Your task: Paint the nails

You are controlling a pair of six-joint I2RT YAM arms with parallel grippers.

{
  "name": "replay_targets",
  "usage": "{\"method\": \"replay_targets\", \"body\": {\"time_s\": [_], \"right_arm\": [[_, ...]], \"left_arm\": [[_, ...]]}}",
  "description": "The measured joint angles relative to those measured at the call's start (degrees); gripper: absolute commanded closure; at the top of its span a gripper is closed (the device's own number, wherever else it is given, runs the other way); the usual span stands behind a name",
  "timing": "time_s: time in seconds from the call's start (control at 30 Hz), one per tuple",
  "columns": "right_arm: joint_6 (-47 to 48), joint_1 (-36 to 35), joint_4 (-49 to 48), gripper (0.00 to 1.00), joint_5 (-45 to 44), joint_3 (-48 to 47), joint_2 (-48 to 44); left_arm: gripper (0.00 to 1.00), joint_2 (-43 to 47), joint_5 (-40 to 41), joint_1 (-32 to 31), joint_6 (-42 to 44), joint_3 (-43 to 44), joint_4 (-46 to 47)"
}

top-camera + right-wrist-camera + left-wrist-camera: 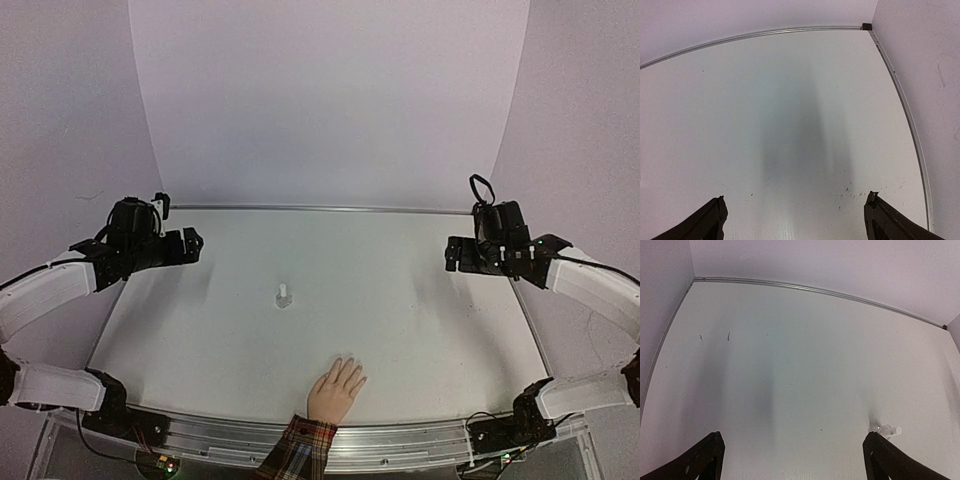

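A peach-coloured hand (pixel 337 388) with a red plaid cuff (pixel 300 448) lies flat at the table's near edge, fingers pointing away. Its nails are too small and pale to make out. A small clear bottle with a white cap (pixel 284 294) stands at the table's middle; it also shows in the left wrist view (pixel 888 430), beside the right finger. My left gripper (pixel 193 243) is open and empty at the far left, well away from the hand. My right gripper (pixel 452 254) is open and empty at the far right. Both wrist views show wide-apart fingertips over the table.
The white table (pixel 400 330) has a metal rail along its far edge (pixel 320 208) and white walls behind. Small dark specks mark the surface near my right gripper (pixel 847 190).
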State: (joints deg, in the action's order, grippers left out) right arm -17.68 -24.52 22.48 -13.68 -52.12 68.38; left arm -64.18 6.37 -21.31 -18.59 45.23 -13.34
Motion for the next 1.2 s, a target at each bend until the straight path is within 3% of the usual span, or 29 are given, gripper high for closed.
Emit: {"method": "replay_targets", "body": {"time_s": [0.4,0.53,0.6,0.77,0.93,1.2], "right_arm": [[-0.23,-3.55,-0.35,0.02,3.93,-0.9,1.16],[-0.38,-3.72,-0.57,0.02,5.44,-0.9,1.16],[-0.43,-3.81,-0.59,0.02,5.87,-0.9,1.16],[-0.45,-3.81,-0.61,0.02,6.31,-0.9,0.43],[-0.45,-3.81,-0.61,0.02,7.01,-0.87,-1.13],[-0.45,-3.88,-0.68,0.02,7.14,-0.43,-2.37]], "left_arm": [[0.02,-9.37,-3.18,-12.45,-2.73,-2.59,8.92],[0.18,-14.26,-4.74,-18.46,-0.82,-3.85,16.24],[0.21,-18.48,-6.28,-21.0,0.84,-3.87,20.67],[0.29,-28.37,-9.16,-22.2,3.99,-4.72,30.18],[0.35,-32.1,-9.32,-22.2,8.15,-11.46,42.75],[0.45,-42.21,-8.89,-22.2,16.06,-12.98,57.15]]}}
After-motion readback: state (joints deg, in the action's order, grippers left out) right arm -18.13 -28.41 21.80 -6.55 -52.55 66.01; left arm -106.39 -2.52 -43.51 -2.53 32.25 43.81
